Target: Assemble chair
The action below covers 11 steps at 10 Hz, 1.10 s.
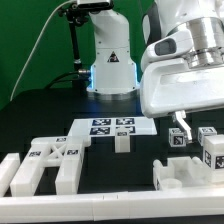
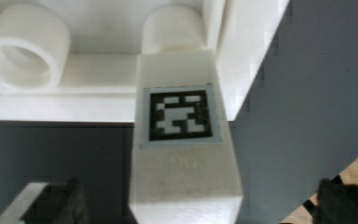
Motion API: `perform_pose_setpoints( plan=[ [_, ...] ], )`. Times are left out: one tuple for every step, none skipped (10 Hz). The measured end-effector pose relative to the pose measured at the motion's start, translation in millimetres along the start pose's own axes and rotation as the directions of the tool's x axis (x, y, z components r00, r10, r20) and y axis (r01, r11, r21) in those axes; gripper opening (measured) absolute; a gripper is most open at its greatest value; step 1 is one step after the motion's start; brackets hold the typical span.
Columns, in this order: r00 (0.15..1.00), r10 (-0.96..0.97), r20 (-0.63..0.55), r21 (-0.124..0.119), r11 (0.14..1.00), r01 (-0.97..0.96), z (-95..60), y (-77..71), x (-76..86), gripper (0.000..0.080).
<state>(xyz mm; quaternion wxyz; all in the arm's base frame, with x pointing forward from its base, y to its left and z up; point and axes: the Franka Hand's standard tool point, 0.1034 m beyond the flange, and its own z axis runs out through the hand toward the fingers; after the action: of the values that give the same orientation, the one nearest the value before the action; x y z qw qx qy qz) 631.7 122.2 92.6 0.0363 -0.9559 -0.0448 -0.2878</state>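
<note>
Exterior view: the gripper (image 1: 183, 122) hangs at about 3 o'clock from the picture's middle, just above two tagged cubes (image 1: 181, 138). The white hand hides most of the claw here, so I cannot tell its width from this side. The chair lies in loose parts on the black table (image 1: 150, 150): flat tagged slabs (image 1: 50, 158) at 8 o'clock, a rounded block (image 1: 185, 172) at 5 o'clock and a small post (image 1: 122, 142) near the middle, against the near edge of the marker board (image 1: 112, 126). The arm's base (image 1: 110, 60) stands at 12 o'clock and the border rail (image 1: 90, 207) runs along 6 o'clock

Wrist view: a long white bar (image 2: 181, 150) with one tag runs between the dark fingers (image 2: 51, 205). Gaps show on both sides, so the claw is wide and grips nothing. Past the tag, the bar meets a white part with a round tube (image 2: 25, 62)
</note>
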Motion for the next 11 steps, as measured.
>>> perform_pose_setpoints(
  plan=[
    [1.0, -0.002, 0.0, 0.0, 1.0, 0.002, 0.0, 0.0, 0.0, 0.0649],
    [1.0, -0.003, 0.0, 0.0, 1.0, 0.003, 0.0, 0.0, 0.0, 0.0649],
    [1.0, 0.003, 0.021, -0.001, 1.0, -0.003, 1.5, 0.3, -0.7, 0.0649],
    [0.998, 0.023, 0.066, -0.002, 1.0, -0.023, 4.4, -0.1, 8.4, 0.0649],
    [0.998, 0.029, 0.061, -0.004, 1.0, -0.028, 4.8, 2.7, 20.6, 0.0649],
    [0.996, 0.039, 0.08, -0.005, 0.999, -0.039, 7.7, 2.8, 21.0, 0.0649],
    [0.995, 0.041, 0.088, -0.004, 0.999, -0.04, 10.4, 2.6, 20.4, 0.0649],
    [0.984, 0.039, 0.177, -0.004, 0.999, -0.039, 14.1, 4.8, 14.2, 0.0649],
    [0.977, 0.034, 0.212, -0.005, 0.999, -0.034, 16.3, 11.0, 15.6, 0.0649],
    [0.956, 0.041, 0.289, -0.005, 0.999, -0.041, 17.7, 14.7, 9.0, 0.0649],
    [0.942, 0.042, 0.332, -0.002, 0.999, -0.044, 18.1, 13.3, 7.7, 0.0649]
  ],
)
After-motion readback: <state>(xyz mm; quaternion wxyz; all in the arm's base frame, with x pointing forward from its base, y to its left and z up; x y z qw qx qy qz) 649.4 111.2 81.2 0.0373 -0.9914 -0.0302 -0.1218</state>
